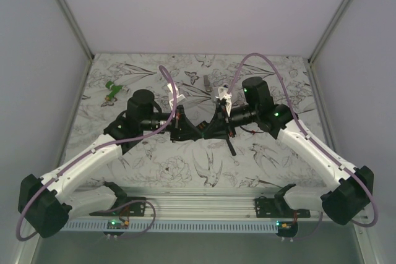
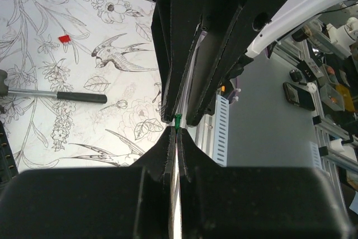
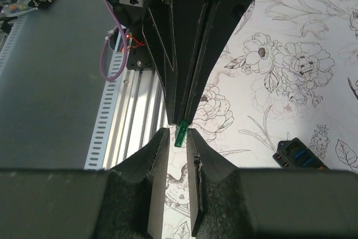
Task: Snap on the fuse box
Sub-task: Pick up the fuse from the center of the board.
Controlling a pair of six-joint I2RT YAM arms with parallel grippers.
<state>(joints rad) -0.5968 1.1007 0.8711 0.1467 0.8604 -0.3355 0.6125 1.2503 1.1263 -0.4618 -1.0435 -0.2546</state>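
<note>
My left gripper [image 1: 195, 130] and right gripper [image 1: 208, 130] meet tip to tip above the middle of the table. The left gripper [image 2: 176, 134] is shut on a small translucent green fuse [image 2: 177, 120], which sticks out of its tips. In the right wrist view the fuse [image 3: 180, 134] hangs from the left fingers [image 3: 187, 54] between the jaws of my right gripper [image 3: 178, 134]. Those jaws are open, with a gap on each side of the fuse. The fuse box [image 3: 296, 158], black with blue fuses in it, lies on the table at that view's right edge. It is partly hidden in the top view.
A black-handled hammer [image 2: 59, 95] lies on the flowered cloth, with a small red fuse [image 2: 64, 38] beyond it. Green pieces [image 1: 112, 91] sit at the far left of the table. An aluminium rail [image 1: 204, 203] runs along the near edge.
</note>
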